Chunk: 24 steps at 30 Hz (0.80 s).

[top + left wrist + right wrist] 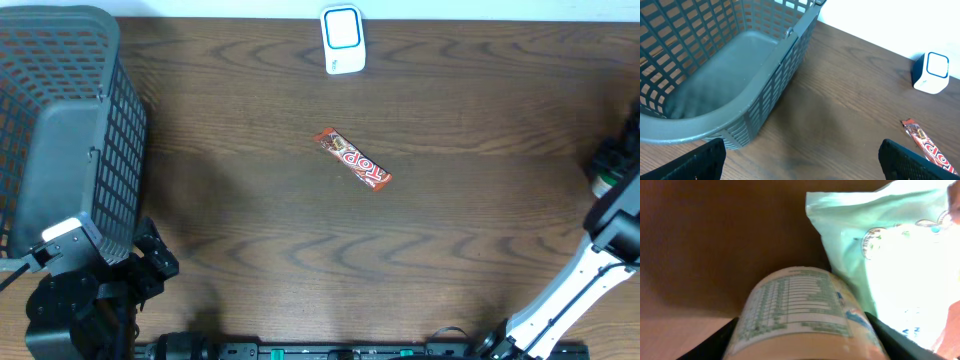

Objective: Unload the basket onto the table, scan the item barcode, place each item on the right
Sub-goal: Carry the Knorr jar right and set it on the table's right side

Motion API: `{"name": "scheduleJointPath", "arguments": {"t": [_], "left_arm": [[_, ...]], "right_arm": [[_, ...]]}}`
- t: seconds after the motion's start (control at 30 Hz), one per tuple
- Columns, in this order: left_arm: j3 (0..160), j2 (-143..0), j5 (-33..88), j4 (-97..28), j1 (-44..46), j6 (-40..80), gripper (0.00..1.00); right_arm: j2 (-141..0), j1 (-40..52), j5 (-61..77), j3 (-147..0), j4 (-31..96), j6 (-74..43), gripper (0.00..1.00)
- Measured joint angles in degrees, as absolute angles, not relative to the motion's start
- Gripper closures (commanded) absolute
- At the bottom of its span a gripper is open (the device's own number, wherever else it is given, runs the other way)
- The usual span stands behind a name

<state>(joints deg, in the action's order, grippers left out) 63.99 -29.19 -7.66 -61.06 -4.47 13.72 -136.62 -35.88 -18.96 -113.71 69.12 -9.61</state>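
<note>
Item under handling: a round jar (800,305) with a printed table of small text on its label. It appears in the right wrist view, lying against a brown surface (715,240). A pale green pouch (890,255) sits just beside it on the right and looks to be touching it.

The right end effector (805,330) straddles the jar, one dark finger (715,342) at each flank. Whether the fingers press on the jar or stand just clear of it cannot be told.

In the overhead view the right arm (600,260) reaches to the right edge of the tabletop (250,230), well apart from everything else.

A red candy bar (353,159) lies flat and diagonal near the middle of the tabletop, untouched. The white barcode scanner (342,39) with a blue-framed window stands at the far edge, beyond the bar and apart from it.

A grey mesh basket (60,130) occupies the left end of the tabletop. The left end effector (802,150) hovers by the basket's near corner, released, fingers spread wide with nothing between them.
</note>
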Motion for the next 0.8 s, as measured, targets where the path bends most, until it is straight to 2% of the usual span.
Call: {"name": "scheduleJointPath", "arguments": {"t": [0.03, 0.17, 0.33, 0.47, 0.6, 0.8], "left_arm": [[64.0, -29.2, -7.7, -61.1, -4.5, 13.7, 0.02], [64.0, -29.2, -7.7, -61.1, -4.5, 13.7, 0.02], [64.0, -29.2, -7.7, -61.1, -4.5, 13.7, 0.02], [64.0, -29.2, -7.7, -61.1, -4.5, 13.7, 0.02], [64.0, -29.2, -7.7, -61.1, -4.5, 13.7, 0.02], [64.0, -29.2, -7.7, -61.1, -4.5, 13.7, 0.02]], "right_arm": [[-136.9, -36.9, -18.6, -113.9, 69.6, -9.3, 0.01], [-138.8, -39.5, -9.5, -118.6, 74.0, -8.9, 0.01], [-140.2, -38.2, 5.2, -132.7, 80.7, -8.9, 0.01], [-139.9, -34.2, 9.4, -149.0, 85.5, -8.9, 0.01], [-137.9, -28.6, 7.5, -161.7, 89.3, -9.0, 0.01], [-130.9, -18.6, 7.4, -170.3, 92.2, -9.6, 0.01]]}}
